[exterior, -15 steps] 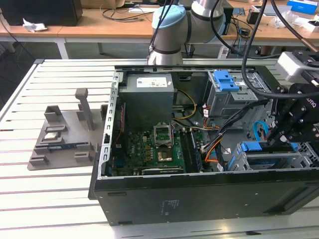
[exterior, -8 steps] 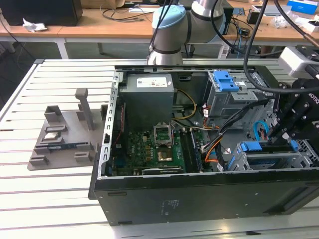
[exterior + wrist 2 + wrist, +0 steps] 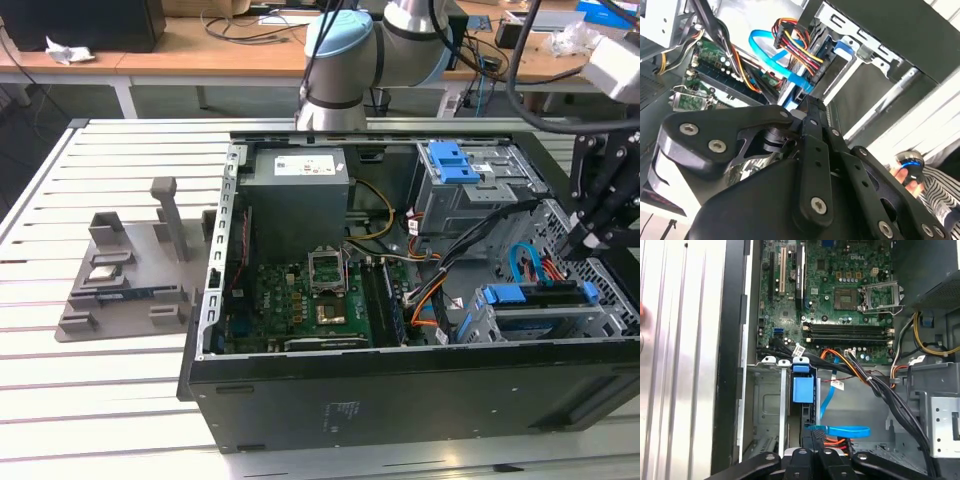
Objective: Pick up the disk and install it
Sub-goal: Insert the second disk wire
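Hovering with the black linkage gripper above the blue-framed silver disk already seated in its bay, jaws shut.

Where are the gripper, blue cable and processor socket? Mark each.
gripper (image 3: 580,236), exterior view, its tip.
blue cable (image 3: 840,431), first wrist view, its flat run.
processor socket (image 3: 880,296), first wrist view, its centre.
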Controlling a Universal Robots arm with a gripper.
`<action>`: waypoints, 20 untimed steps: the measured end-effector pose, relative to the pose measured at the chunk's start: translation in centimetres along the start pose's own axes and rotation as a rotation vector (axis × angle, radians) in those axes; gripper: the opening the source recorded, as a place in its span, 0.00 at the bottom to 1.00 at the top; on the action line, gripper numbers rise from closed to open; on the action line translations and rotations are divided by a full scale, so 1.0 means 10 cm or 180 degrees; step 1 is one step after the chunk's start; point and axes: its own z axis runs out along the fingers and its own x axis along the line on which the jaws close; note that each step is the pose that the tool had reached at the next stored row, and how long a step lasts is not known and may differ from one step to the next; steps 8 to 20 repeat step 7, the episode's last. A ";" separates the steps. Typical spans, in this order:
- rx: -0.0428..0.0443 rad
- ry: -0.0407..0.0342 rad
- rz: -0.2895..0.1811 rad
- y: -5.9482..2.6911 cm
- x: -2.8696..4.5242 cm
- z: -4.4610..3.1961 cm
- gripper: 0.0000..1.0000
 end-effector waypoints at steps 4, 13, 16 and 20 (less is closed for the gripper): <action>0.0000 -0.0001 0.0000 0.006 0.000 -0.049 0.11; 0.0000 -0.0001 0.0000 0.006 0.001 -0.051 0.11; 0.0000 -0.0001 0.0000 0.006 0.001 -0.051 0.11; 0.0000 -0.0001 0.0000 0.006 0.001 -0.051 0.11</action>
